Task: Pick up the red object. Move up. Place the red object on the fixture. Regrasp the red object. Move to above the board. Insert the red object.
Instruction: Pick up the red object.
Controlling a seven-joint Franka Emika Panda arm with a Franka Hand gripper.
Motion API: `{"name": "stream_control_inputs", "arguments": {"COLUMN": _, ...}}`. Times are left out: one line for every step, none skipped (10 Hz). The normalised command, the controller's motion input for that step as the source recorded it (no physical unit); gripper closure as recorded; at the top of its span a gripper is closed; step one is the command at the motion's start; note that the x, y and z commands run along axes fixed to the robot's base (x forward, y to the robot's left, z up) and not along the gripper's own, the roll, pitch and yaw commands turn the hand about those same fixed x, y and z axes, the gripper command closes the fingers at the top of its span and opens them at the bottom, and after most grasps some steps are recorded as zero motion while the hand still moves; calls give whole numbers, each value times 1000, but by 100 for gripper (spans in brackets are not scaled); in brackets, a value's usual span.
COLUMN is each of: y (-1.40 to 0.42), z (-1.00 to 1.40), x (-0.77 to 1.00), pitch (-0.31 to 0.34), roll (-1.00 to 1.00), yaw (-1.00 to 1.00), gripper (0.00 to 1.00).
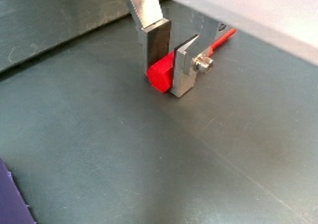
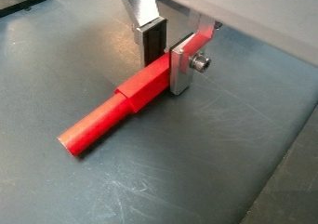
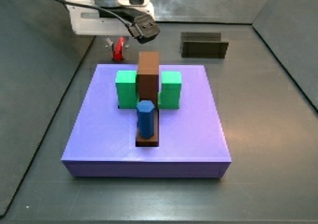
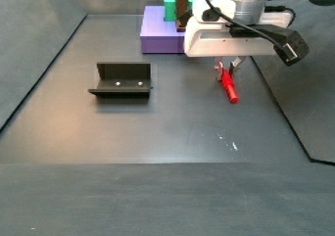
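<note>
The red object (image 2: 106, 118) is a red peg lying flat on the grey floor, with its thicker end between the fingers. My gripper (image 2: 166, 74) is down at the floor, and both plates press on that end (image 1: 159, 76). In the side views the gripper (image 4: 229, 66) stands over the peg (image 4: 230, 87), beside the purple board (image 3: 112, 125). The peg shows behind the board's far left corner (image 3: 121, 50). The dark L-shaped fixture (image 4: 120, 80) stands empty on the floor, well away from the gripper; it also shows at the back (image 3: 204, 46).
The board carries green blocks (image 3: 125, 88), a long brown bar (image 3: 149, 74) and an upright blue peg (image 3: 145, 118). A corner of the board shows in a wrist view (image 1: 10, 200). Tray walls rise around the grey floor.
</note>
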Motion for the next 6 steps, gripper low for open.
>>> {"name": "stream_control_inputs", "arguments": {"y": 0, "z": 0, "x": 0, "pitch": 0, "roll": 0, "yaw": 0, "gripper": 100}}
{"name": "stream_control_inputs", "arguments": {"y": 0, "z": 0, "x": 0, "pitch": 0, "roll": 0, "yaw": 0, "gripper": 100}}
{"name": "stream_control_inputs", "arguments": {"y": 0, "z": 0, "x": 0, "pitch": 0, "roll": 0, "yaw": 0, "gripper": 100}}
{"name": "stream_control_inputs", "arguments": {"y": 0, "z": 0, "x": 0, "pitch": 0, "roll": 0, "yaw": 0, "gripper": 100}}
{"name": "stream_control_inputs", "arguments": {"y": 0, "z": 0, "x": 0, "pitch": 0, "roll": 0, "yaw": 0, "gripper": 100}}
{"name": "stream_control_inputs", "arguments": {"y": 0, "z": 0, "x": 0, "pitch": 0, "roll": 0, "yaw": 0, "gripper": 100}}
